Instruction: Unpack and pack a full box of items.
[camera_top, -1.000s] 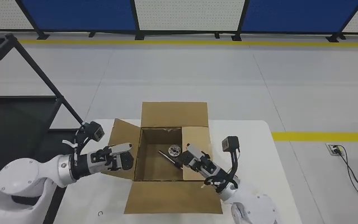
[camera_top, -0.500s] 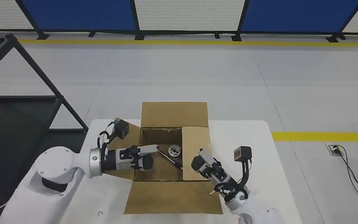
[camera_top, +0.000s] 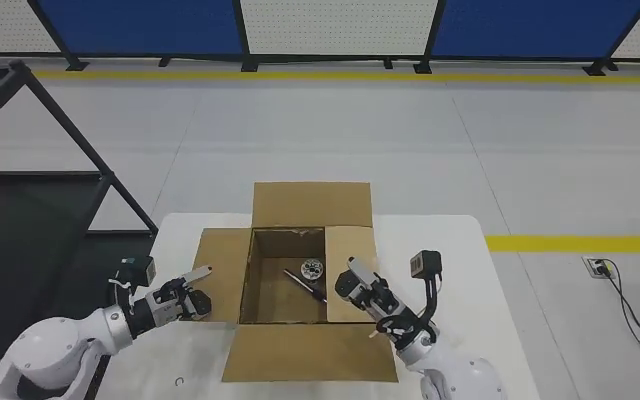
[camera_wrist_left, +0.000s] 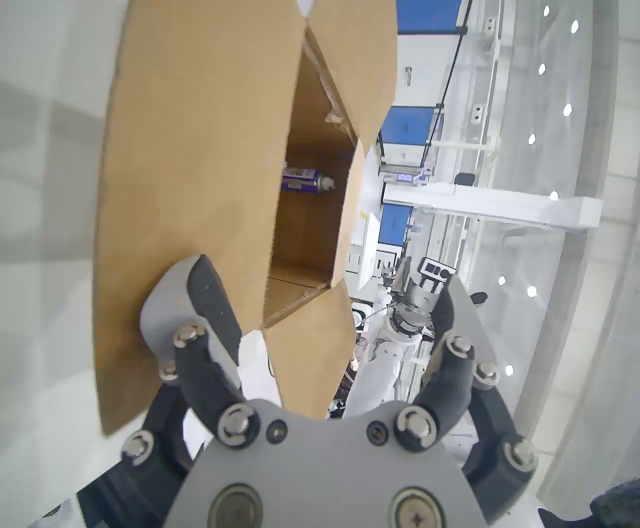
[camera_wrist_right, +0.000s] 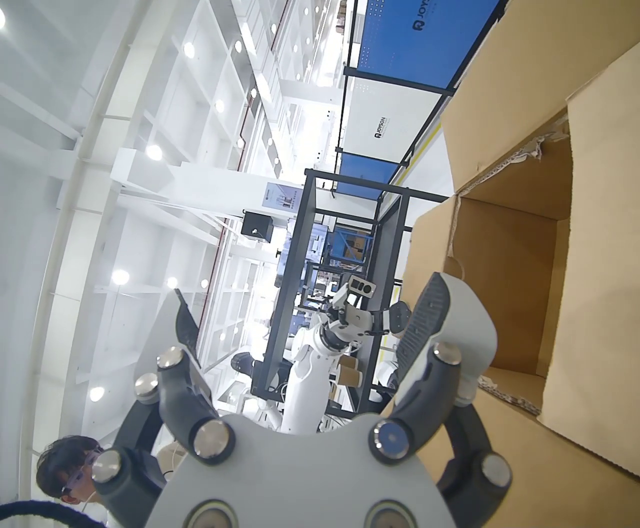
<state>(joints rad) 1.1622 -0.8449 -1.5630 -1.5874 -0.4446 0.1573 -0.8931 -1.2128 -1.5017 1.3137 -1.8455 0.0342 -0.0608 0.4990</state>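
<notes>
An open cardboard box (camera_top: 300, 352) stands mid-table with the left, back and front flaps spread and the right flap folded in over part of the opening. On its floor lie a thin dark pen-like item (camera_top: 303, 284) and a small round item (camera_top: 313, 267). In the left wrist view a purple can (camera_wrist_left: 305, 180) lies inside the box (camera_wrist_left: 200, 150). My left gripper (camera_top: 200, 288) is open over the outer part of the left flap (camera_top: 225, 272), holding nothing; its fingers (camera_wrist_left: 210, 295) stand wide around the left gripper (camera_wrist_left: 330, 300) centre. My right gripper (camera_top: 352, 283) is open over the right flap (camera_top: 352, 245), beside the uncovered part of the box's opening (camera_wrist_right: 525, 250). The right gripper (camera_wrist_right: 305, 320) is empty.
The white table (camera_top: 450, 260) has bare room right of the box and at the front left. A small dark ring (camera_top: 178, 381) lies near the front left edge. A black metal rack (camera_top: 40, 220) stands off the table's left side.
My left gripper pulled back from the box's left wall to over the outer part of the left flap, which now lies flat. The right gripper shifted slightly along the right flap.
</notes>
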